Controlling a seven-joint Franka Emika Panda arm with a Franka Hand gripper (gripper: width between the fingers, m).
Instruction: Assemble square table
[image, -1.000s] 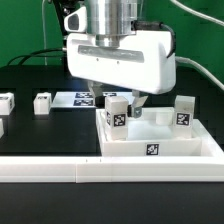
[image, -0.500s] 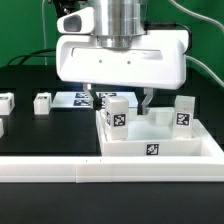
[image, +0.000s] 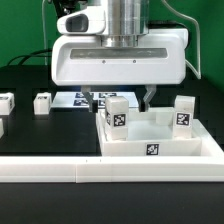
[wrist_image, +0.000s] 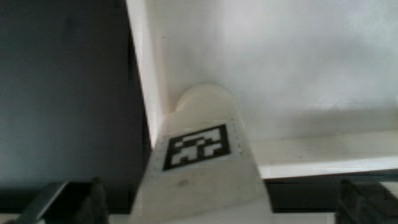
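1. The tool (image: 120, 99) hangs over the corner of the square table (image: 170, 143) on the exterior view's left. Its jaws are spread most of the way and have hold of nothing.
2. Between the jaws stands a white leg (image: 117, 112), upright at that corner of the slab. Its black-and-white tag faces the exterior camera.
3. In the wrist view the dark fingertips (wrist_image: 71, 204) sit out to either side of this leg with clear gaps, and neither touches it.
4. The square table lies on the black worktop (image: 40, 135) toward the exterior view's right, raised rim upward, with a tag on its front edge.
5. A second leg (image: 183, 112) stands upright at the slab's corner on the exterior view's right. It looks seated in a socket, but its foot is hidden by the rim.
6. A loose leg (image: 41, 102) rests on the worktop at the exterior view's left, well apart from the slab. Another loose leg (image: 5, 101) sits at the picture's edge.
7. The marker board (image: 72, 98) lies flat behind the tool, partly hidden by it.
8. A long white border rail (image: 90, 171) runs along the front of the worktop, just before the slab.
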